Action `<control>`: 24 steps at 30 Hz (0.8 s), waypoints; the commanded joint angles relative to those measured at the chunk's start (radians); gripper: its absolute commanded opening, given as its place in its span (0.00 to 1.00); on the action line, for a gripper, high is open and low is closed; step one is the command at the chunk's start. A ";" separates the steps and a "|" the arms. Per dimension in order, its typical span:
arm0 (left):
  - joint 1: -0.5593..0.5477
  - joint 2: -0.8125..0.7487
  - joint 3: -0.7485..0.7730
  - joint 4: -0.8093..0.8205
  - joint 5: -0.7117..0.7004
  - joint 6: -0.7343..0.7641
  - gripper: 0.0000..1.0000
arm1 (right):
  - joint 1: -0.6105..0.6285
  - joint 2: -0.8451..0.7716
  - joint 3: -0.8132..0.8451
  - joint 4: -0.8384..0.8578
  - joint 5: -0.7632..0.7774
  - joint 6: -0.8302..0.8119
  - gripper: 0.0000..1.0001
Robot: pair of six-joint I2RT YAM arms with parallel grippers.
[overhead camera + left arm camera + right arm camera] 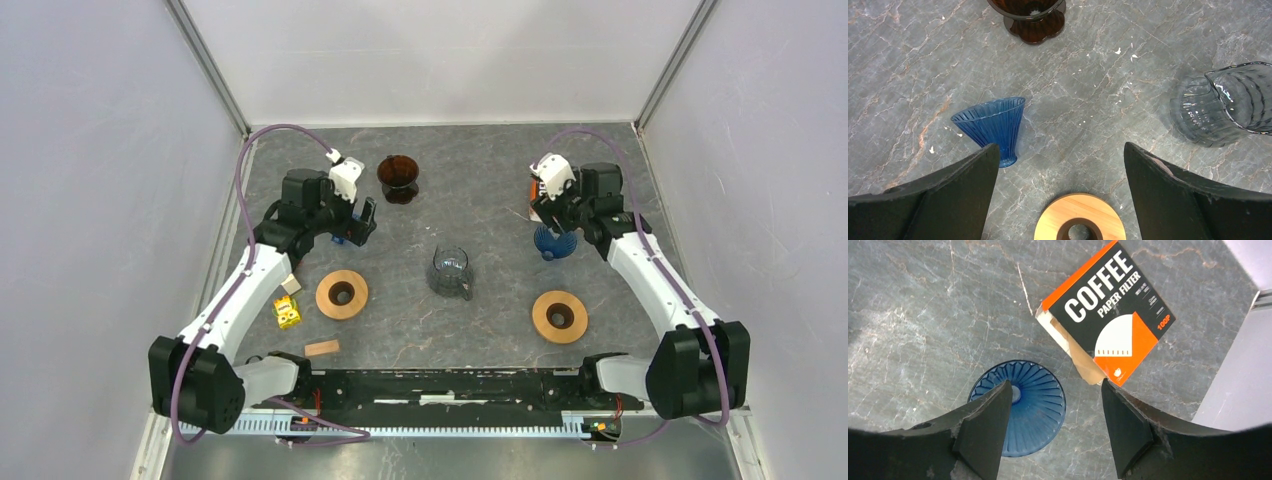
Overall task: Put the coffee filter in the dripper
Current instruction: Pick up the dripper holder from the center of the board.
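Hand (1055, 385): right, jaws apart, empty.
Orange-and-black cardboard filter box (1108, 315): pinch one brown paper filter (1087, 370) at open end.

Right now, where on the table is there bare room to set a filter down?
Bare: the far middle, between the brown dripper and the right gripper; also the near middle, between the left wooden ring and right wooden ring, below the glass server. Crowded: the near left by the yellow object, and around the right-hand blue dripper and filter box.
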 commanded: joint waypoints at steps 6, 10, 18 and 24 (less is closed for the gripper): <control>-0.007 0.016 -0.008 0.016 -0.059 0.049 0.98 | -0.023 -0.059 -0.051 -0.060 -0.119 -0.047 0.71; -0.007 0.021 0.022 -0.133 -0.067 0.158 0.95 | -0.023 -0.108 -0.109 -0.052 -0.193 -0.084 0.71; -0.026 0.079 -0.028 -0.373 -0.192 0.446 0.83 | -0.024 -0.138 -0.166 -0.039 -0.253 -0.110 0.71; -0.026 0.216 -0.057 -0.423 -0.281 0.496 0.78 | -0.024 -0.147 -0.183 -0.034 -0.240 -0.110 0.71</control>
